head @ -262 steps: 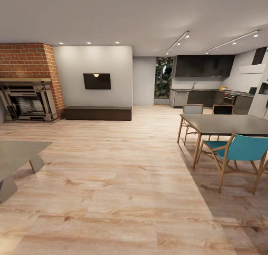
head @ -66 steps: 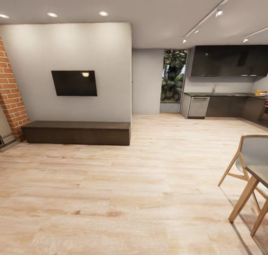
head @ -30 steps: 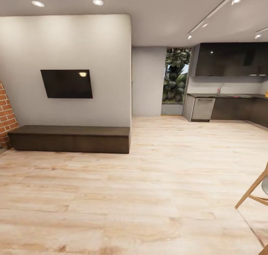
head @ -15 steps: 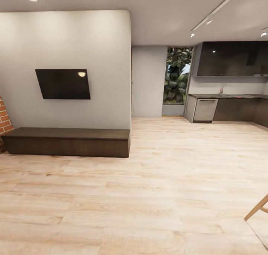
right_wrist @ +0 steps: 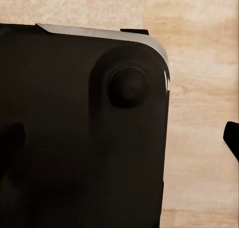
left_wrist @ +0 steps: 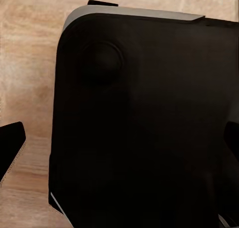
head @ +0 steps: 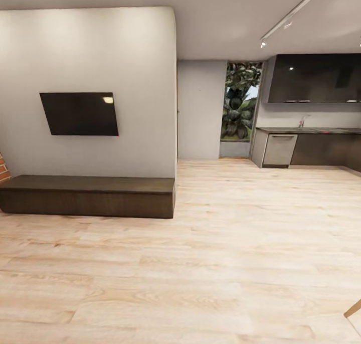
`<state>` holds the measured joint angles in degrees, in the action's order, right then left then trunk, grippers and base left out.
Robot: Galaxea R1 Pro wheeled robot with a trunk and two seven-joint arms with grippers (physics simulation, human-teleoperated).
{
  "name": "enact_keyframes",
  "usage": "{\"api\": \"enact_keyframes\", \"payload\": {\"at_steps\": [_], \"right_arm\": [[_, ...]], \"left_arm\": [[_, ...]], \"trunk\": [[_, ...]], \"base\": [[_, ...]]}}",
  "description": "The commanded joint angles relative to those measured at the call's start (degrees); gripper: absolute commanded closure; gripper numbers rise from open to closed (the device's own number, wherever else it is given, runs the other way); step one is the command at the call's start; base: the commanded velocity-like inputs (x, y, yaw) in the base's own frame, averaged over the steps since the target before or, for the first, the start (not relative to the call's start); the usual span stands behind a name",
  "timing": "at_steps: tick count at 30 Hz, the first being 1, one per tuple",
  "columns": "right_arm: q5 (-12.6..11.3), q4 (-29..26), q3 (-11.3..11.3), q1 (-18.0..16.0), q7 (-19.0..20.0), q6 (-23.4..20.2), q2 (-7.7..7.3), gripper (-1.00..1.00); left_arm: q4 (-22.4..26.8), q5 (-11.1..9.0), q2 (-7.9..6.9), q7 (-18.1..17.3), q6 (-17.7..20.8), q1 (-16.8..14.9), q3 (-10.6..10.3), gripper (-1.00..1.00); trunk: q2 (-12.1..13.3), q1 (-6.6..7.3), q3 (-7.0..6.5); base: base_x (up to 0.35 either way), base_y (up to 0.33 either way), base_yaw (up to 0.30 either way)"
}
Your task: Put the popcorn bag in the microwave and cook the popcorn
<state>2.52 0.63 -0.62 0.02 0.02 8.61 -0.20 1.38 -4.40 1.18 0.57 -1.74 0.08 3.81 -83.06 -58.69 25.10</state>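
The countertop (head: 311, 130) shows far off at the right edge of the head view, a thin grey slab over dark cabinets (head: 321, 150), with a pale steel-fronted appliance (head: 280, 150) under its near end and what looks like a tap (head: 303, 121) above it, though it is too small to be sure. Glossy black wall cupboards (head: 313, 78) hang above. No label or writing can be read anywhere.

Left of the kitchen, a tall window (head: 239, 108) shows dark green leaves. At the left of the frame a black television (head: 79, 114) hangs on a pale wall (head: 90, 53), over a long low dark wooden bench (head: 87, 196). A sliver of red brick (head: 3, 166) sits at the left edge. Light wooden floor (head: 225, 243) fills the lower half, and a wooden chair leg (head: 353, 309) pokes in at the lower right corner.

In the left wrist view the left gripper (left_wrist: 122, 143) has dark fingertips (left_wrist: 11, 146) at opposite edges of the frame, spread wide and holding nothing, over the robot's black base (left_wrist: 144, 123). In the right wrist view the right gripper (right_wrist: 122, 138) is likewise wide apart, one fingertip (right_wrist: 231, 138) at the frame's right edge, above the same base (right_wrist: 79, 123) and floor (right_wrist: 199, 63).
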Motion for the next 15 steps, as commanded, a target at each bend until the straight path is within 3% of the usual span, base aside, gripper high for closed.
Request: {"api": "enact_keyframes", "payload": {"at_steps": [1, 15], "right_arm": [[0.3, 0.1, -0.1, 0.0, 0.0, 0.3, -0.04, -1.00], [0.3, 0.1, -0.1, 0.0, -0.1, 0.3, -0.06, -1.00]], "left_arm": [[0.0, -0.3, 0.04, 0.1, -0.1, 0.0, 0.3, -1.00], [0.0, -0.3, 0.05, 0.1, -0.1, 0.0, 0.3, -1.00]], "trunk": [[0.0, -0.04, 0.04], [0.0, -0.04, 0.04]], "base": [[0.324, 0.000, 0.000], [0.324, 0.000, 0.000]]}}
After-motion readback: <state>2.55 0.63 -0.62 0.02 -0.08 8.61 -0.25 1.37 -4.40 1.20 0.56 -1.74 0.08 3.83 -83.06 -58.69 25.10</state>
